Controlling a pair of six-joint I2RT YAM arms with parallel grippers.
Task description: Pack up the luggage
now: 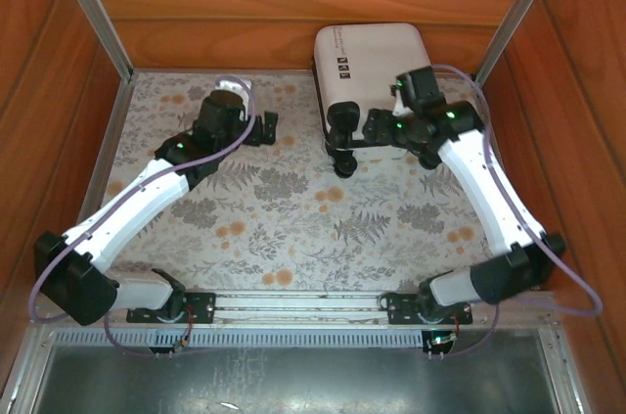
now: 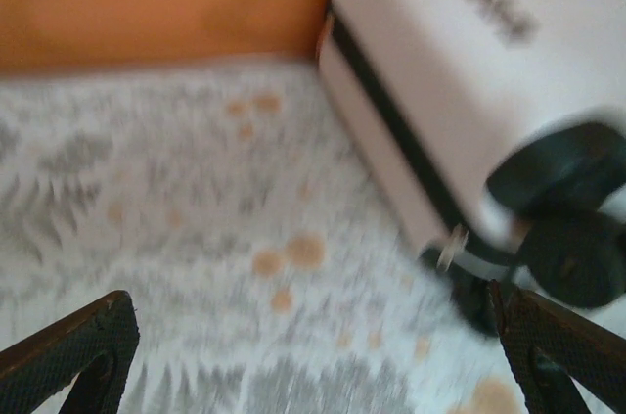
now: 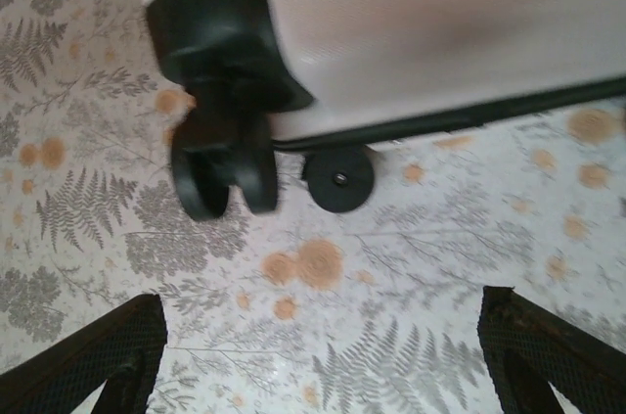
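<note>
The luggage is a glossy white hard-shell suitcase lying closed at the back of the table, right of centre, with its black wheels facing the near side. My right gripper hovers just in front of that wheel end. In the right wrist view it is open over the cloth, with a double wheel and a single wheel just ahead. My left gripper sits left of the suitcase, apart from it. It is open and holds nothing, and the blurred suitcase lies ahead to its right.
The table is covered by a fern-and-flower patterned cloth. Wooden walls and metal posts close in the back and sides. A small white shape shows behind my left wrist; I cannot tell what it is.
</note>
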